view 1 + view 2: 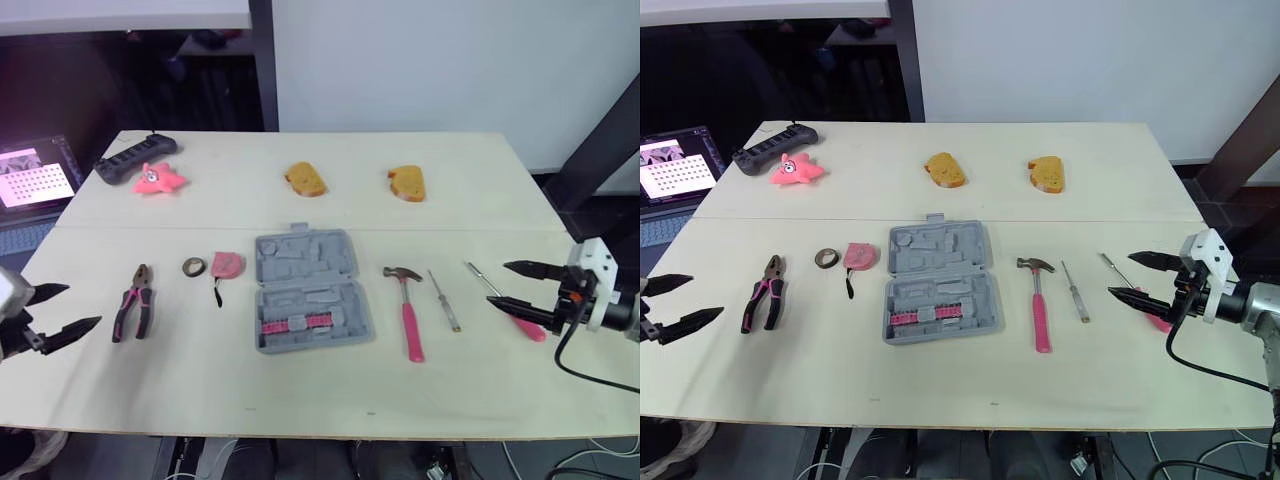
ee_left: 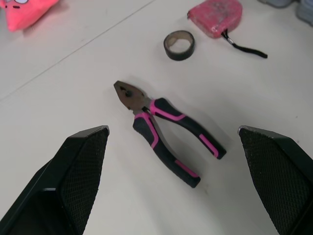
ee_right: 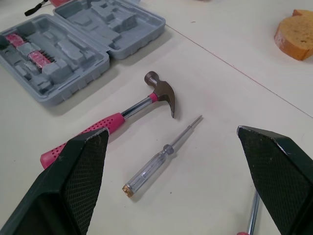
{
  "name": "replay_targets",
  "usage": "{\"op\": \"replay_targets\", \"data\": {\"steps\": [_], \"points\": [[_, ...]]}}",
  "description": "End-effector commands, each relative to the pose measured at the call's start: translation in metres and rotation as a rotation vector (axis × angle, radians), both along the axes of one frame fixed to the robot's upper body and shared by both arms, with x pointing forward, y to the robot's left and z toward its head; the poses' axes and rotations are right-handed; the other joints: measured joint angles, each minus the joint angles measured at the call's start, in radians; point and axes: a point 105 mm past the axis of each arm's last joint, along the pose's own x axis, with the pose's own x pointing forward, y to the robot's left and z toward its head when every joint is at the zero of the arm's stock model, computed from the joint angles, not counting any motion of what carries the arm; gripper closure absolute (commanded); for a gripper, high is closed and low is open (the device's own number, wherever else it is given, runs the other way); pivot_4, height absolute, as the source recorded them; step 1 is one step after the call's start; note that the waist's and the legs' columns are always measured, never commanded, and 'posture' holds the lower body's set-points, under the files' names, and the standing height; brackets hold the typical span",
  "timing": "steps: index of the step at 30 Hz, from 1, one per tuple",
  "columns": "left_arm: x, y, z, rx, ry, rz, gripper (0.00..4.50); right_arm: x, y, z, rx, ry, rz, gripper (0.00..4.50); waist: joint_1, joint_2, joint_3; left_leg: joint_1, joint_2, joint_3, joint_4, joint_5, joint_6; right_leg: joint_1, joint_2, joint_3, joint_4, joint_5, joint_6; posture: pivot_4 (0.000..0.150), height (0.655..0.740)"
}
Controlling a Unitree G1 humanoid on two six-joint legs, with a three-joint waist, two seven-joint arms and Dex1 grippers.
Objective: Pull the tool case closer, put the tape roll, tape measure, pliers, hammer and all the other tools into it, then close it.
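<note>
Tool case (image 1: 310, 290) open, long axis near-to-far, hammer (image 1: 410, 320) parallel, head far

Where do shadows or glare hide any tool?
Nowhere. Left eye view: even light on the table, only thin soft shadows under the hammer; the screen glows bright at the left edge. Left wrist view: faint shadow beside the pliers. Right wrist view: no glare on the clear screwdriver.

Looking at a lab setup here: laptop (image 1: 675, 165) displaying a dot grid, cables (image 1: 605, 450) trailing under a table with tools on it.
</note>
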Motion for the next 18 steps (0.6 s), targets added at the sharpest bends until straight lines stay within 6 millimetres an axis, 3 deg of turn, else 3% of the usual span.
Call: {"op": "replay_targets", "data": {"steps": [1, 10, 16, 18], "points": [[0.002, 0.004, 0.015, 0.046, -0.036, -0.009, 0.05, 0.001, -0.004, 0.011, -0.012, -0.040, -0.001, 0.00, 0.000, 0.000, 0.000, 0.000, 0.000, 0.000, 0.000, 0.000, 0.000, 0.000, 0.000, 0.000, 0.000, 0.000, 0.000, 0.150, 0.7377], [0.005, 0.000, 0.012, 0.014, -0.004, -0.043, 0.05, 0.001, 0.002, 0.015, -0.009, -0.043, 0.016, 0.00, 0.000, 0.001, 0.000, 0.000, 0.000, 0.000, 0.000, 0.000, 0.000, 0.000, 0.000, 0.000, 0.000, 0.001, 0.001, 0.150, 0.7377], [0.011, -0.038, 0.022, -0.080, 0.036, -0.196, 0.05, 0.006, 0.025, 0.018, -0.061, -0.026, 0.053, 0.00, 0.000, 0.001, 0.000, 0.000, 0.000, 0.000, 0.000, 0.000, 0.000, 0.000, 0.000, 0.000, 0.001, 0.001, 0.002, 0.150, 0.7377], [0.014, -0.059, 0.012, -0.047, 0.069, -0.265, 0.05, 0.011, 0.039, 0.019, -0.066, -0.008, 0.061, 0.00, 0.000, 0.001, 0.001, 0.000, 0.000, 0.000, 0.000, 0.000, 0.000, 0.000, 0.000, 0.000, 0.001, 0.001, 0.002, 0.150, 0.7377]]}}
